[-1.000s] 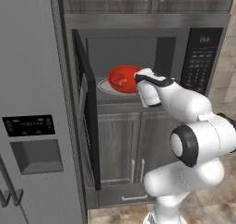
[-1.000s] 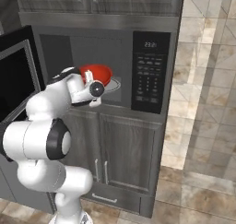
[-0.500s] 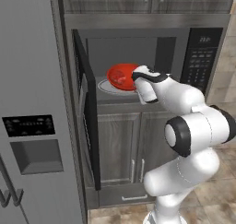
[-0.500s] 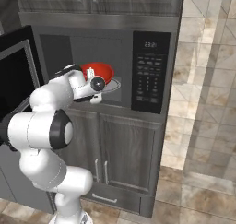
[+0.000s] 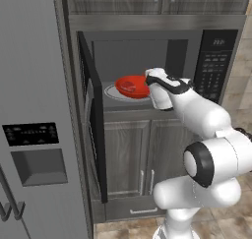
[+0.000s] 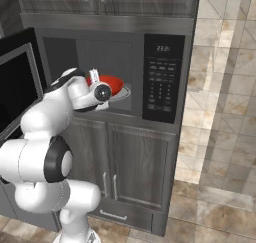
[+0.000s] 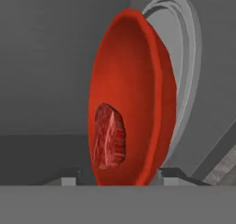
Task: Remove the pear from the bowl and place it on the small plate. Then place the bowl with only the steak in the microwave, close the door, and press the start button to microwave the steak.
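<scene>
Bowl (image 5: 132, 86) sits on the white turntable (image 6: 122, 92) inside the open microwave (image 5: 147, 61), holding the steak (image 7: 109, 136), with the door (image 5: 93, 120) swung out to the left. Gripper (image 7: 117, 178) is at the bowl's near rim, fingers spread on either side of it without pinching. On the keypad panel (image 6: 162, 77) a small lit display shows pale digits, and the button labels are illegible.
</scene>
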